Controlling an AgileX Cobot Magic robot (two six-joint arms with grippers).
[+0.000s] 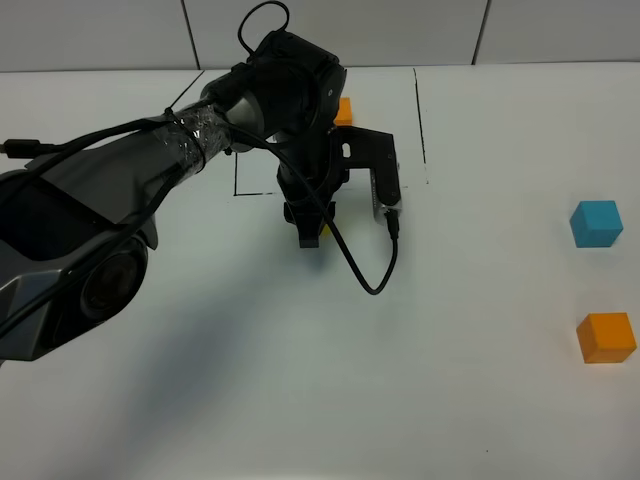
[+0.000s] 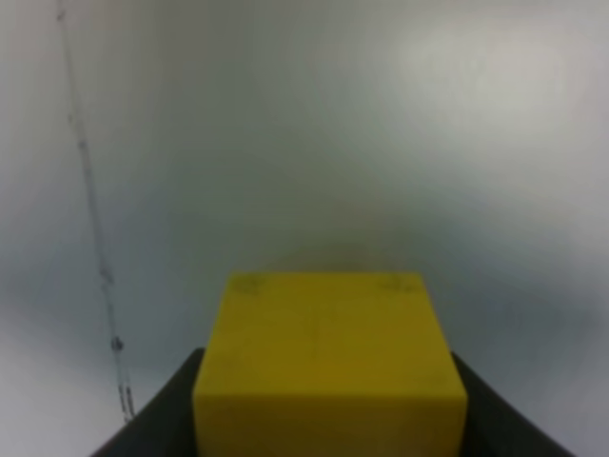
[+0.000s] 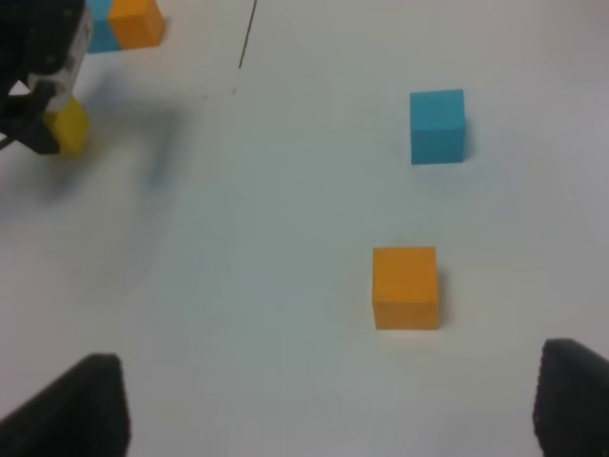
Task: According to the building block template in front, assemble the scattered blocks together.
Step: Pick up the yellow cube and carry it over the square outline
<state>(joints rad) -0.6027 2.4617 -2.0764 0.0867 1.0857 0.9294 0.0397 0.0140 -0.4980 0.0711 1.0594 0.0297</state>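
1. The small matte yellow cube (image 2: 328, 371) is clamped in the left pincer (image 1: 308, 234), near the black-framed cube template (image 3: 122, 24).
2. The right pincer (image 3: 333, 409) is held open; the sky-blue matte cube (image 1: 596, 222) and the orange matte cube (image 1: 606, 337) are seen apart on the white desk (image 1: 300, 400).

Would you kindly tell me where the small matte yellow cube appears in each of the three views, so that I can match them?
Exterior high: the small matte yellow cube is a sliver under the left pincer, near the picture's middle.
Left wrist: it fills the foreground between dark fingers.
Right wrist: it sits far off, in that pincer, near the template of joined cubes.
Shared landmark: the left pincer, shut on it.
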